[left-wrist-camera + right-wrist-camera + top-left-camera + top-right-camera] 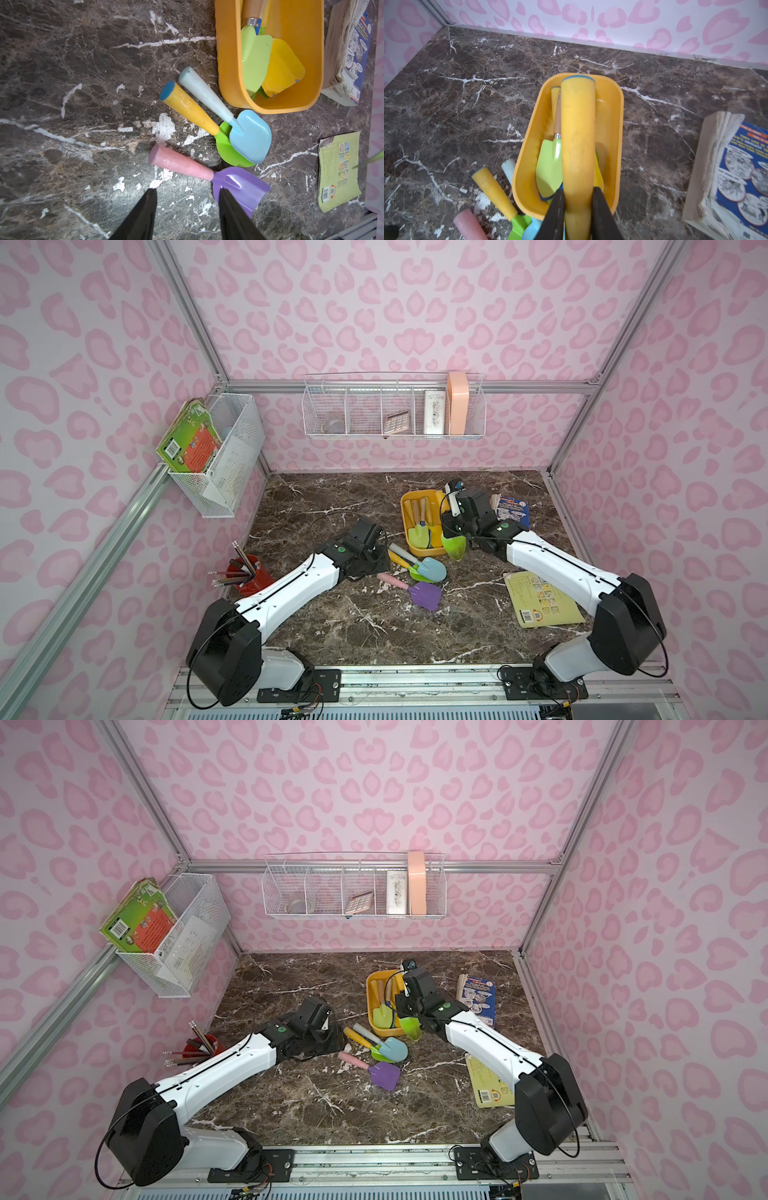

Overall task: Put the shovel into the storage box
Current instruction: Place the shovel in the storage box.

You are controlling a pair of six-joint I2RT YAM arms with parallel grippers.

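Right jaws clamp the yellow-handled shovel [578, 135] over the storage box [529, 145], where other shovels [253, 62] already lie. Left jaws stand apart, empty, near the purple shovel [245, 182] on the counter [83, 124].

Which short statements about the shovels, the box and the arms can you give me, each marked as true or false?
1. The right arm's fingers are shut on a shovel with a yellow handle. True.
2. The storage box has no shovel in it. False: a light green shovel and a yellow shovel lie in it.
3. The purple shovel lies on the table, outside the box. True.
4. The left arm's fingers grip the blue shovel. False: they are open and hold nothing; the blue shovel lies on the table.
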